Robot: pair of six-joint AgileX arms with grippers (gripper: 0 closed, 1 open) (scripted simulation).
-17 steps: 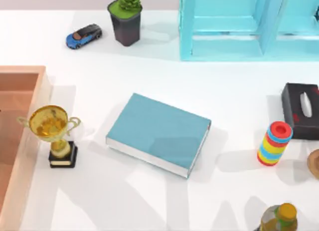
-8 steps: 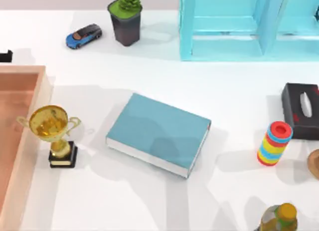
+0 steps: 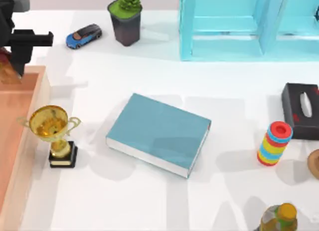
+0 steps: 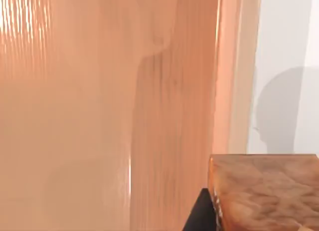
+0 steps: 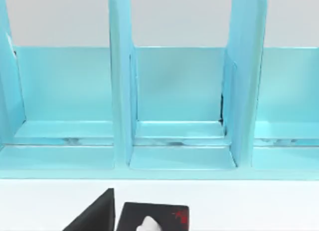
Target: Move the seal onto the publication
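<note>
Now you are seeing the left gripper (image 3: 15, 66) hanging at the far left of the desk (image 3: 149, 201), above the back edge of the orange wooden tray (image 3: 42, 96). It is clamped on the seal (image 3: 9, 69), a mottled orange-brown block that is peeking out below the black gripper body in the top view. From the left wrist camera the seal (image 4: 266, 193) is sitting close to the lens as a marbled block with a dark finger (image 4: 199, 216) pressed against one side, and the tray's wood (image 4: 99, 116) is lying beneath it with the white desk beyond its rim. How the seal's long axis is pointing you cannot tell, since the gripper is covering most of it.

The publication (image 3: 158, 133) is lying flat near the middle of the desk, well apart from the seal. Its long axis is running diagonally, from the upper left down toward the lower right in the top view, with the white page edges facing the near side and the right.

A gold trophy (image 3: 52, 133) is standing between the tray and the publication. From the right wrist camera you are looking at a light blue shelf unit (image 5: 174, 116) and a black tissue box (image 5: 154, 218); whether the right gripper's fingers are apart or together you cannot tell.
</note>
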